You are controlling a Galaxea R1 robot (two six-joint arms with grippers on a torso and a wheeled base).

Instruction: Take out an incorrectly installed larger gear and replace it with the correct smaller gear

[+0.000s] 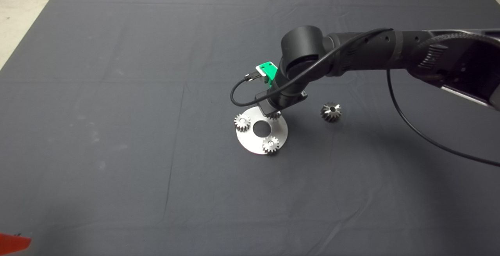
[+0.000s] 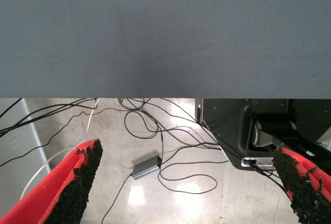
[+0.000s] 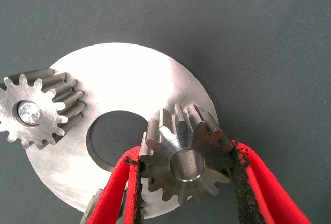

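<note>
My right gripper (image 1: 273, 112) hangs over a round silver plate (image 1: 253, 140) with a centre hole in the middle of the mat. In the right wrist view the gripper (image 3: 184, 151) is shut on the smaller gear (image 3: 183, 164), which tilts just above the plate (image 3: 129, 74) near its rim. Two matching small gears (image 1: 242, 122) (image 1: 270, 144) sit on the plate, and one of them (image 3: 31, 113) shows a shiny pin in its centre. The larger gear (image 1: 331, 111) lies alone on the mat, to the right of the plate. My left gripper (image 1: 13, 243) is parked at the lower left, open.
A black cable (image 1: 425, 136) loops from the right arm over the mat's right side. The left wrist view shows the mat's edge (image 2: 165, 94), and beyond it the floor with loose cables (image 2: 176, 146) and a dark machine base (image 2: 232, 131).
</note>
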